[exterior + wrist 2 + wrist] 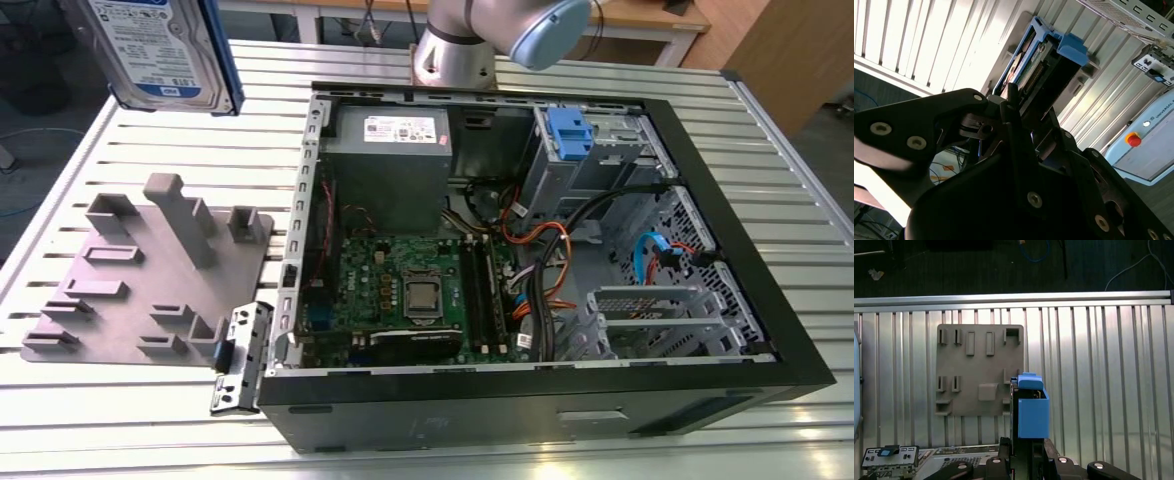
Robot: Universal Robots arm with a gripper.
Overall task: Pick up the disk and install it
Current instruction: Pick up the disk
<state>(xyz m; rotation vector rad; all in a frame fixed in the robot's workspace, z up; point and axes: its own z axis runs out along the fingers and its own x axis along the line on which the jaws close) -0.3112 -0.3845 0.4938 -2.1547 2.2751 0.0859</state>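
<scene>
The disk [160, 50], a silver hard drive with a white-and-blue label and blue side rails, hangs high above the table at the exterior view's upper left. In the second wrist view my gripper [1019, 110] is shut on the disk [1036, 62], which juts out from between the black fingers [1004, 107]. The first wrist view shows the disk [1031, 410] edge-on, its blue rail outward, held by the gripper [1026, 452] over the edge of the grey fixture plate [979, 370].
An open black computer case [694, 200] lies on the slatted metal table [801, 190]. Inside are a motherboard [400, 290], a grey power-supply box [387, 135], cables and a drive cage with a blue latch [567, 135]. The grey fixture plate [147, 290] sits beside the case.
</scene>
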